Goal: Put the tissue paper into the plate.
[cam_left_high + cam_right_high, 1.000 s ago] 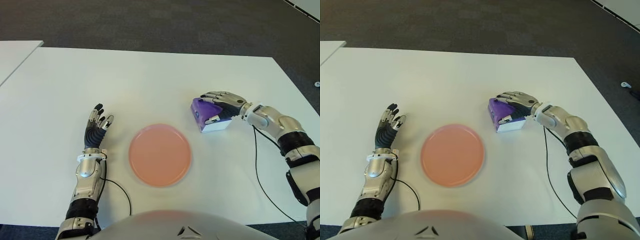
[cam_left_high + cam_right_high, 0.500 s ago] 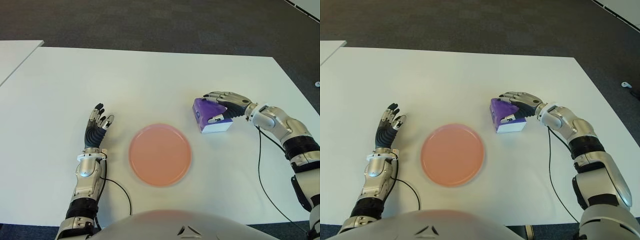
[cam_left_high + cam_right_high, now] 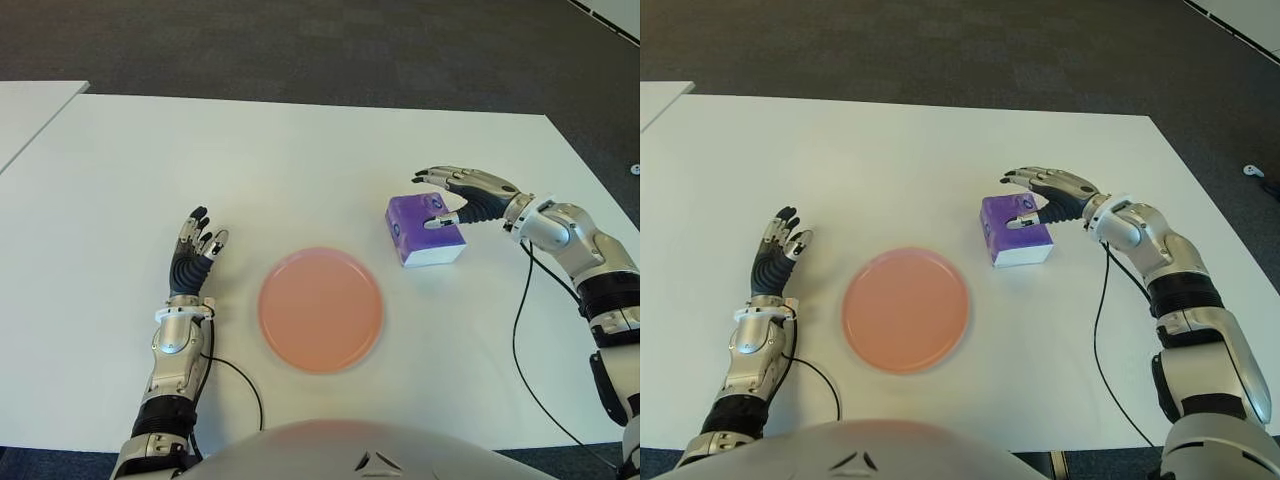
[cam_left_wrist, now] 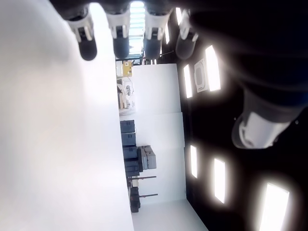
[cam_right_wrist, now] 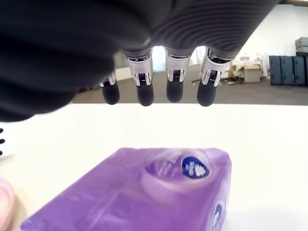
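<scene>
Tissue pack lying on the table at about 2 o'clock from the plate, right hand spread open over it.

In the eye views, the purple tissue pack (image 3: 426, 230) is seen flat on the white table (image 3: 300, 160), just outside the pink plate (image 3: 320, 310) and apart from its rim. The right hand (image 3: 462, 195) is held at the pack's 1 o'clock side with fingers extended and nothing grasped; the thumb tip is seen over the pack's top, though contact cannot be judged. The left hand (image 3: 192, 250) is shown at the plate's 9 o'clock, fingers straight and empty. In the left wrist view, outstretched fingertips (image 4: 87, 45), the table and the room beyond are shown. In the right wrist view, four straight fingertips (image 5: 174, 90) are seen above the tissue pack (image 5: 144, 192), clear of its wrapper.
</scene>
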Controlling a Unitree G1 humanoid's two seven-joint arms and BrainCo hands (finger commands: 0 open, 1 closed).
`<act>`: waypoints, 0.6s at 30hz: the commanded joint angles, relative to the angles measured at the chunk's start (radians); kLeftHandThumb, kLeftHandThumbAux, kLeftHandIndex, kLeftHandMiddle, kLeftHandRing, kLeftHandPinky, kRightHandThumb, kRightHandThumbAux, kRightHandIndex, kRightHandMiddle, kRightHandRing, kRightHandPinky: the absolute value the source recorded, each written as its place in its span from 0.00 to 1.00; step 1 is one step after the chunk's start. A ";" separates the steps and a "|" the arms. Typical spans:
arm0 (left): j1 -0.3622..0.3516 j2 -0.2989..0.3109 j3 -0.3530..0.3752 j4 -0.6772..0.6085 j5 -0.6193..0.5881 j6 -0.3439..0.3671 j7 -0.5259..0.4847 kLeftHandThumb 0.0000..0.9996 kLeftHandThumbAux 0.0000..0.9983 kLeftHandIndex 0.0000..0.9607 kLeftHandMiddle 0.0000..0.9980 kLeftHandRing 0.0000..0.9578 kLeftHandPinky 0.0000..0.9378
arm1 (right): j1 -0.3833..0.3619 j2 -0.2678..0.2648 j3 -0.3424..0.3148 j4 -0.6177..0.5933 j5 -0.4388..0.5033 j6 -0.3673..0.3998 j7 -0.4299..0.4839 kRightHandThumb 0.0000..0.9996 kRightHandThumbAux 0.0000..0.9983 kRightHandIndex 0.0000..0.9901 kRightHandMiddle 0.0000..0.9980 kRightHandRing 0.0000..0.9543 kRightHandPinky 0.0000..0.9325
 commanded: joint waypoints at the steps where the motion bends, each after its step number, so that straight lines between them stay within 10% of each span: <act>1: 0.033 -0.005 -0.003 0.032 0.000 0.042 -0.012 0.00 0.54 0.00 0.00 0.00 0.00 | 0.036 0.002 -0.013 -0.015 0.021 0.014 0.034 0.29 0.22 0.00 0.00 0.00 0.00; 18: 0.038 -0.004 -0.011 0.026 0.014 0.034 -0.007 0.00 0.53 0.00 0.00 0.00 0.00 | 0.073 0.002 -0.024 -0.026 0.013 0.006 0.064 0.25 0.25 0.00 0.00 0.00 0.00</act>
